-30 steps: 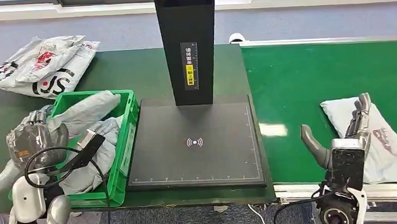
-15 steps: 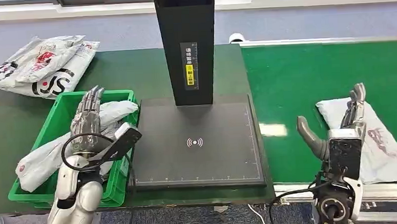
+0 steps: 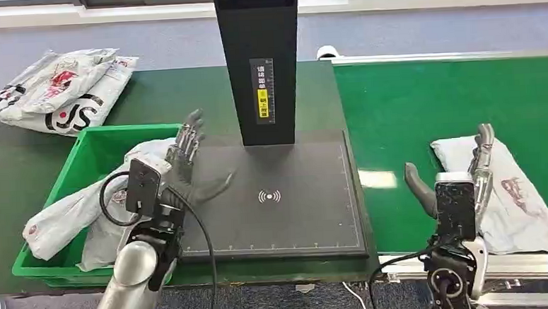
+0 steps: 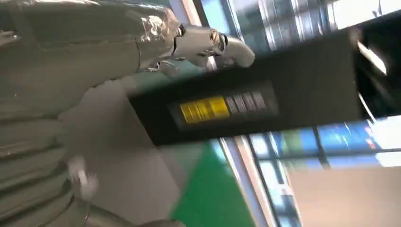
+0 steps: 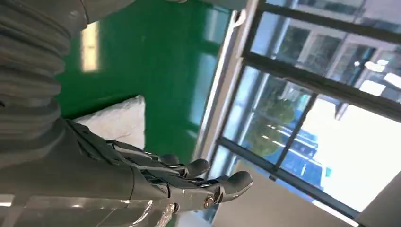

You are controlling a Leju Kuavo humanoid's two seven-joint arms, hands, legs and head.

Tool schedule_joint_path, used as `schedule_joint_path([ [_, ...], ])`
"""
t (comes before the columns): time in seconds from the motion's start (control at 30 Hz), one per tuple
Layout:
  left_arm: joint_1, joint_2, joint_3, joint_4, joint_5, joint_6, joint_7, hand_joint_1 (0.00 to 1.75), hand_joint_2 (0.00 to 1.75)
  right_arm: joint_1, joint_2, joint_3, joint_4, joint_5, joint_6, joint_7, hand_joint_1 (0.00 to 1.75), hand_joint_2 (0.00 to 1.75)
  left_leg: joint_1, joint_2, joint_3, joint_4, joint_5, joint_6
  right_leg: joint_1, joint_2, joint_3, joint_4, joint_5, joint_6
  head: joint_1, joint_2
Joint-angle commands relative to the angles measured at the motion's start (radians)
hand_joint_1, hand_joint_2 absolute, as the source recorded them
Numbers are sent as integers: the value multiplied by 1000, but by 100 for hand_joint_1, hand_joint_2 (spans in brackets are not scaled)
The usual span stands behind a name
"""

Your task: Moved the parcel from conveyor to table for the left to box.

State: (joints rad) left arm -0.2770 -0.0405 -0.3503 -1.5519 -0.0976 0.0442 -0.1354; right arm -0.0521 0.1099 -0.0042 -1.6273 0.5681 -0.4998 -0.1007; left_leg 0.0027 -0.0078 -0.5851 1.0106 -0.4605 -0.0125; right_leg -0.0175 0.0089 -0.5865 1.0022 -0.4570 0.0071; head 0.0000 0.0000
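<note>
Lying flat on the green conveyor [image 3: 410, 105], one soft grey plastic parcel [image 3: 507, 195] sits beside the right hand [image 3: 463, 176], whose fingers are spread and hold nothing. The left hand [image 3: 187, 166], also splayed and empty, hangs over the black square scanner plate [image 3: 289, 217], next to one green crate [image 3: 87, 146] with crumpled grey bags.

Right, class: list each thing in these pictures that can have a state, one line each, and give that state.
Left hand: open, fingers spread, over the scanner pad's left edge.
Right hand: open, upright beside the parcel.
Parcel: lying flat on the green conveyor, not lifted.
Green box: open-topped, holding grey bags.
Scanner pad: bare.
Printed bags: piled at the table's far left corner.
</note>
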Motion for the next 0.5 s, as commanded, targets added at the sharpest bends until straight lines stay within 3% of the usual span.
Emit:
schedule_joint_path([
  [0.03,-49,-45,-196,72,65,-2,5,0,175,-66,-51,-82,282,151,-78,91,0,175,2,-3,2,-1,1,0,2,-4,4,-3,1,0,0,0],
  [0.5,-39,-58,-176,78,63,-12,6,0,175,-70,-64,-164,368,212,-118,117,0,175,1,-2,3,-3,1,0,2,-4,4,-4,1,-1,0,0],
])
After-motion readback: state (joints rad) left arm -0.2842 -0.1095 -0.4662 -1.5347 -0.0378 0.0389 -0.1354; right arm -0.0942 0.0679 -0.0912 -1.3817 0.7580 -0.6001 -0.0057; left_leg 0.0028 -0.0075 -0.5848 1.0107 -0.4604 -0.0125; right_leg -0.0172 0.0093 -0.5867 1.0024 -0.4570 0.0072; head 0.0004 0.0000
